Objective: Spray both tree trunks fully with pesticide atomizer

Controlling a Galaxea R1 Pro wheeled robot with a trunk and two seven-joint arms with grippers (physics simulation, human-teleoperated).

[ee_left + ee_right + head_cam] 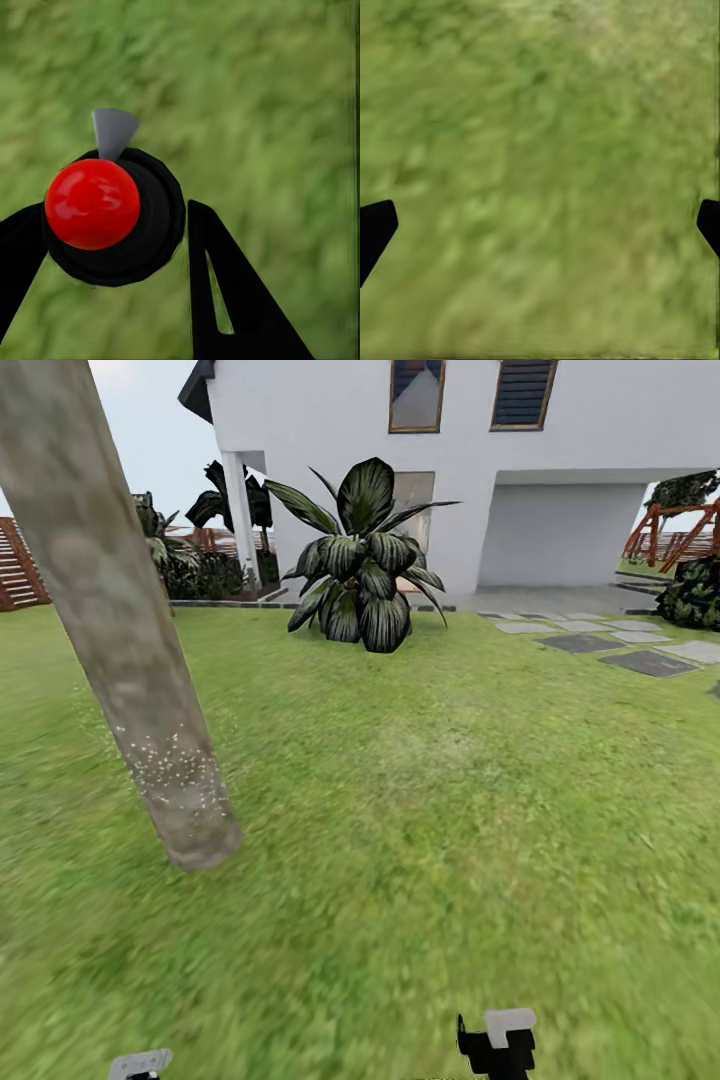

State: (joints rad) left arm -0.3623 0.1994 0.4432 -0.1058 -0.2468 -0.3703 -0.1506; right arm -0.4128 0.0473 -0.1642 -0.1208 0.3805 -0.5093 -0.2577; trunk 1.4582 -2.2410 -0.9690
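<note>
A thick, mottled grey-brown tree trunk (120,650) leans at the left of the head view. A patch of white pesticide specks (172,765) dots its lower part. My left gripper (112,225) is shut on the pesticide atomizer (112,217), a black round body with a red ball top and a grey spout, held over the grass. My right gripper (540,225) is open over bare lawn, and its black fingertips (373,229) show with nothing between them. The ends of my left arm (140,1064) and right arm (497,1042) poke in at the bottom edge of the head view.
Green lawn (420,790) stretches ahead to a white house (450,470). A big dark broad-leaved plant (362,560) stands before it. Grey stepping stones (610,640) lie at the right, a dark bush (695,595) beyond them. Brown slat fence (18,565) runs at the far left.
</note>
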